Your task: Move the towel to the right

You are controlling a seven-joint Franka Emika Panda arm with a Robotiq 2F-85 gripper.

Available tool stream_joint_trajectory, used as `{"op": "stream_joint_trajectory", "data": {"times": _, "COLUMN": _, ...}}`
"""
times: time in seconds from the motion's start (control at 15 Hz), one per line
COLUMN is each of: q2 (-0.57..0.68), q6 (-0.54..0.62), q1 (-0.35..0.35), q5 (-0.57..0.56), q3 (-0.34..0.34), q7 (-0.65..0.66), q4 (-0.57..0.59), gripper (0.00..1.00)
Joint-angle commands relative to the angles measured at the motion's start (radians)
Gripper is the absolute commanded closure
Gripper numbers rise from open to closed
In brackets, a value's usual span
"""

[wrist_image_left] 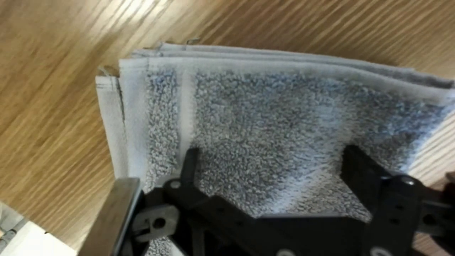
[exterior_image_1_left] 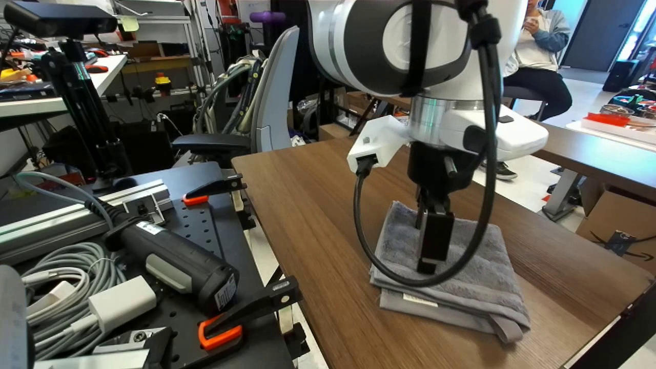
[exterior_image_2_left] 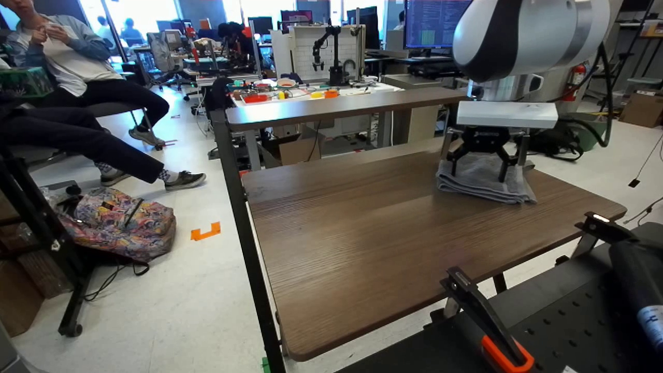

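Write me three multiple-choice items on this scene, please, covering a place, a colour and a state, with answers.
1. On what does the folded grey cloth towel lie?
A) The pale floor
B) The brown wood-grained table
C) The grey office chair

2. Which second colour do the slim black clamps show?
A) Orange
B) Green
C) Purple

3. How is the black two-fingered claw?
A) Shut
B) Shut on a clamp
C) Open

Answers:
1 B: both exterior views show it resting there.
2 A: orange parts show in an exterior view.
3 C: the wrist view shows its fingers wide apart.
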Motion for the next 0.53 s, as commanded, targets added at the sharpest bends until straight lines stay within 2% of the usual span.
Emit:
{"op": "stream_joint_trajectory", "data": {"times": 0.0, "q2": -0.041, "q6": -0.017, "q1": -0.010, "q5": 0.017, "q3": -0.034, "q7": -0.026, "q4": -0.029, "gripper": 0.00}}
{"op": "stream_joint_trajectory", "data": {"times": 0.2, "q2": -0.076, "q6": -0.029, "q1": -0.003, "q5": 0.014, "q3": -0.040, "q7": -0.025, "q4": -0.042, "gripper": 0.00}}
{"op": "stream_joint_trajectory", "data": {"times": 0.47, "q2": -0.238, "q6": -0.071, "q1": 0.066, "q5": -0.031, "q3": -0.066, "q7": 0.013, "q4": -0.109, "gripper": 0.00}}
